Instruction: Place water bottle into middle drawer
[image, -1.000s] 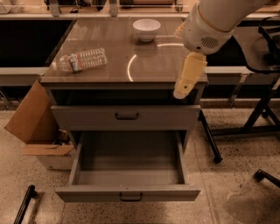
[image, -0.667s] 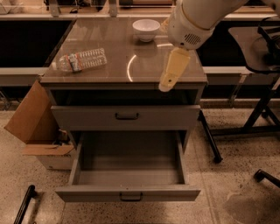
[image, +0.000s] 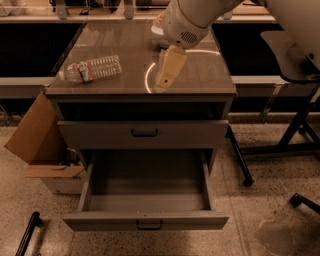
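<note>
water bottle (image: 93, 69), small, clear, ribbed plastic with a red-green-white label band near its left end, lies on its side at the left of the glossy brown surface (image: 202, 75) of a grey metal cabinet. nothing touches it. the robot's cream-coloured end effector (image: 164, 82) hangs from a thick white arm over the middle of the surface, pointing down and slightly left, its tip close above the top. it is well apart from the bottle and carries nothing; whether it is released or clenched cannot be told. below the top, a wide grey drawer front with a small dark handle (image: 145, 133) is closed. beneath it, the wide shallow grey metal middle drawer (image: 175, 220) is pulled out, its inside bare. a brown cardboard box (image: 35, 135) stands on the speckled floor just left of the cabinet.
</note>
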